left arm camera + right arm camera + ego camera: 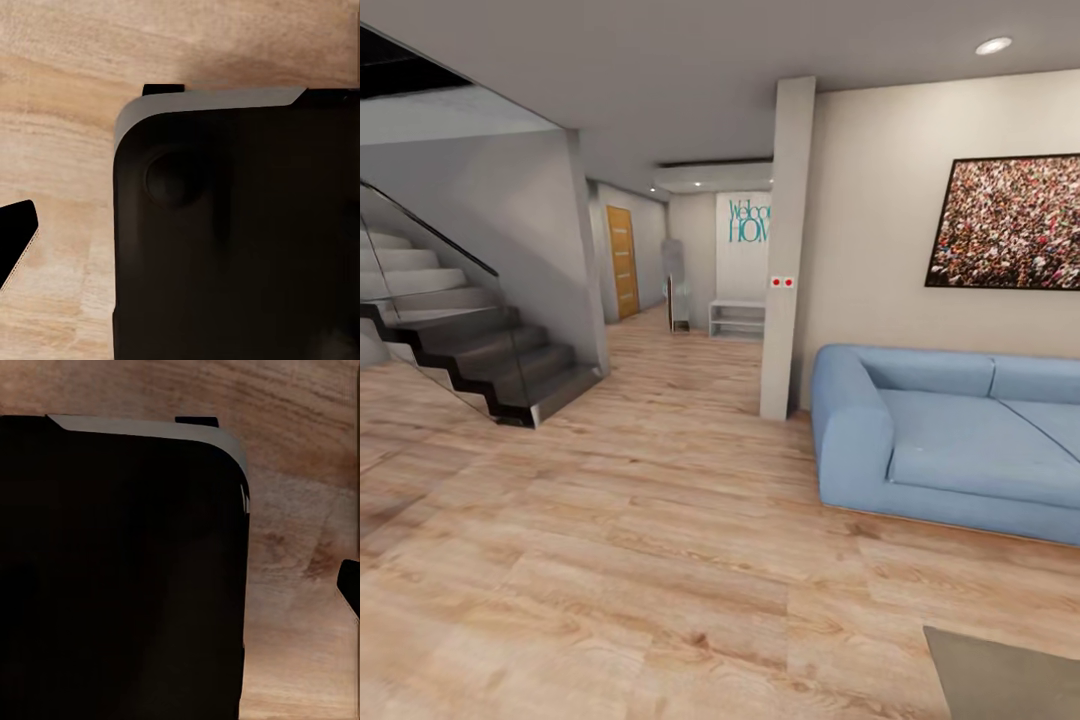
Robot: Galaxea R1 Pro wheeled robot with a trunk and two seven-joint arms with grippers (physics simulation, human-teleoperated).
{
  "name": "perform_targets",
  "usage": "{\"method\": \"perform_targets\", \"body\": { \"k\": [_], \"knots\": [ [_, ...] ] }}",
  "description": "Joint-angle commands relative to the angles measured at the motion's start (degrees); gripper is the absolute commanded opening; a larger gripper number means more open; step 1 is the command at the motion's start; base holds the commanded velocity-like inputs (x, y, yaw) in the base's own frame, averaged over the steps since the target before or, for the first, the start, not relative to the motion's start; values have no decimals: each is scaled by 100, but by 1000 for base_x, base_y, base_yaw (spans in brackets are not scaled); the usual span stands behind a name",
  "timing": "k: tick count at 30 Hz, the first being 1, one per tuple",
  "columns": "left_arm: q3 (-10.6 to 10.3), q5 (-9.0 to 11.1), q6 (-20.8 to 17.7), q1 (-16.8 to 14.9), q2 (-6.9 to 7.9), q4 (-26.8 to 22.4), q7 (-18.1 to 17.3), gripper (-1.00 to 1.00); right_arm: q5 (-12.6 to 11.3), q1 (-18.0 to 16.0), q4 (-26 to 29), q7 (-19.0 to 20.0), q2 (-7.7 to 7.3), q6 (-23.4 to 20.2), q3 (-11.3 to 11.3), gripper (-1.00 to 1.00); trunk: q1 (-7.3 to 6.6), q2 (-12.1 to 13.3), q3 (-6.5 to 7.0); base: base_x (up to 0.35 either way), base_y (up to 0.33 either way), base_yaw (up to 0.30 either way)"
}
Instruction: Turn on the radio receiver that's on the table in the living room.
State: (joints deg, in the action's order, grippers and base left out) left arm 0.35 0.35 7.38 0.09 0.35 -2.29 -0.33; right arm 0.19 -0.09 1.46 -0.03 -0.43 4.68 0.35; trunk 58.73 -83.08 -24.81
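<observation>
The radio receiver is out of view. In the head view I look into the living room, where a blue sofa [950,440] stands against the beige wall at the right. A corner of a flat grey surface [1010,675] cuts in at the lower right; I cannot tell whether it is the table. The left wrist view looks down past my dark base [232,232] onto wood floor, with one dark fingertip [16,240] at the picture's edge. The right wrist view has the same dark base [120,577] and a sliver of one fingertip [350,585]. Whether either gripper is open cannot be told.
A dark staircase [480,365] with a glass rail rises at the left. A white pillar [785,250] stands beside the sofa's end. Behind it a hallway leads to a wooden door [623,262] and a low white shelf [738,318]. Wood floor [640,540] spreads between stairs and sofa.
</observation>
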Motion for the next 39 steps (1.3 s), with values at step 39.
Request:
{"method": "perform_targets", "body": {
  "k": [39],
  "knots": [
    [9, 0, 8, 0, 0, 0, 6, 100, -1, 0, 2, -6, 8, 7, -17, 100, 0, 0, 0, 282, 0, -55]
  ]
}}
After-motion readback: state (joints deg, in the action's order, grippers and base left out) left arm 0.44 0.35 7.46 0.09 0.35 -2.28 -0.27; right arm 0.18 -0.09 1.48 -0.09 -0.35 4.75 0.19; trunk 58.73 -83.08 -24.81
